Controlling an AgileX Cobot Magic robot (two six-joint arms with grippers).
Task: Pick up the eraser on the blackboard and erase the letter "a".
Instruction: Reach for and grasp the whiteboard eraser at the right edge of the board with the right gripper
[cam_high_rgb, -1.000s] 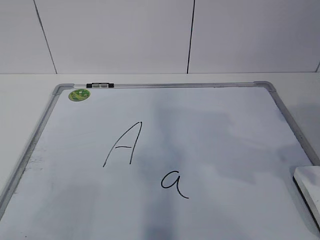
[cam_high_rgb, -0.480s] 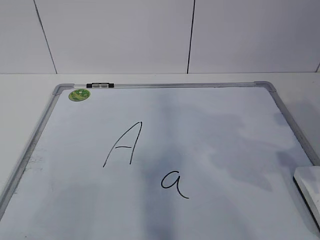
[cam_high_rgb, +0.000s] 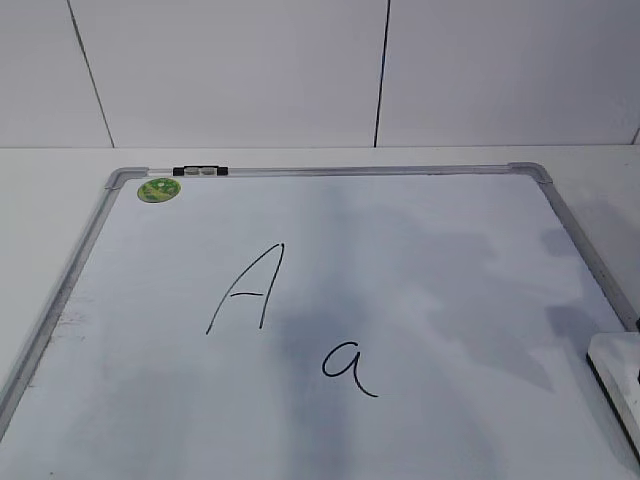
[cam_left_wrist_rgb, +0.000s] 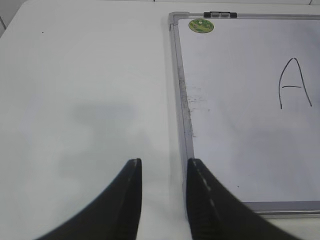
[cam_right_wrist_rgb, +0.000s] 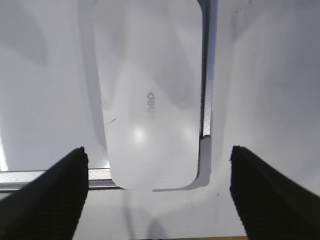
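Hovering over the eraser (cam_right_wrist_rgb: 149, 92), our right gripper (cam_right_wrist_rgb: 159, 192) is spread wide so its fingers can straddle it. It lies at the board's (cam_high_rgb: 420, 260) near right corner, well apart from the "a" (cam_high_rgb: 349, 369). Only the wrist view shows the gripper over the eraser. Our left gripper (cam_left_wrist_rgb: 162, 197), slightly parted, idles beside the frame.

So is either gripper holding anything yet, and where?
Nothing held. The right gripper is open with the eraser below its spread fingers, not touching. The left gripper is empty beside the board.
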